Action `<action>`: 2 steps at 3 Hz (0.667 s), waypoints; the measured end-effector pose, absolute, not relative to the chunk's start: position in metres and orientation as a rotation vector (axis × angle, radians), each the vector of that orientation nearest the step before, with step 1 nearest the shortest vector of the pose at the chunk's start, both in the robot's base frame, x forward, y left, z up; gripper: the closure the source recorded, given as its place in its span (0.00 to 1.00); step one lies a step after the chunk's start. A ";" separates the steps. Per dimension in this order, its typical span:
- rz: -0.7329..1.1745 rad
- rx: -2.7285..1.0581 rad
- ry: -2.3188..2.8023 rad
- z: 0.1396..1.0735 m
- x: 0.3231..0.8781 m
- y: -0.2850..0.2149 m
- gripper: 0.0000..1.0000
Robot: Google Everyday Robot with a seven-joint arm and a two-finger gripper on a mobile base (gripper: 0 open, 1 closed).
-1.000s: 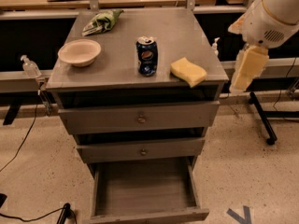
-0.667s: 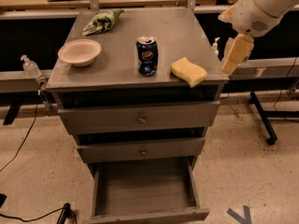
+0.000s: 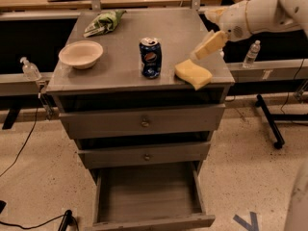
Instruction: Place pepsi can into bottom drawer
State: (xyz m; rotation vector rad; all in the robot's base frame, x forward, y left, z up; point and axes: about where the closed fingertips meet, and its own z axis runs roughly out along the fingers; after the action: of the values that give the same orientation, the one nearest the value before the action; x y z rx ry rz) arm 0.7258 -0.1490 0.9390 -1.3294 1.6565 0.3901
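Note:
The pepsi can stands upright near the middle of the grey cabinet top, dark blue with a round logo and silver top. My gripper reaches in from the upper right on a white arm. It hangs over the right part of the top, just above a yellow sponge and to the right of the can, apart from it. The bottom drawer is pulled out and its tray holds nothing. The two upper drawers with knobs are shut.
A pale bowl sits at the left of the top and a green crumpled bag at the back left. Clear bottles stand beside the cabinet on the right and left. Cables lie on the floor at left.
My arm has swung left from beside the cabinet's right edge to over the right part of the top, near the sponge. The can and drawer have not moved.

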 end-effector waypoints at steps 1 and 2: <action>0.583 -1.178 1.602 0.936 0.750 -0.116 0.00; 0.720 -1.140 1.615 0.922 0.763 -0.070 0.00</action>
State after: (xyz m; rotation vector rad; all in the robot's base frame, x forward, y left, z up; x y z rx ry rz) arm 0.7629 -0.0701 0.9223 -1.1397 1.6154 0.7197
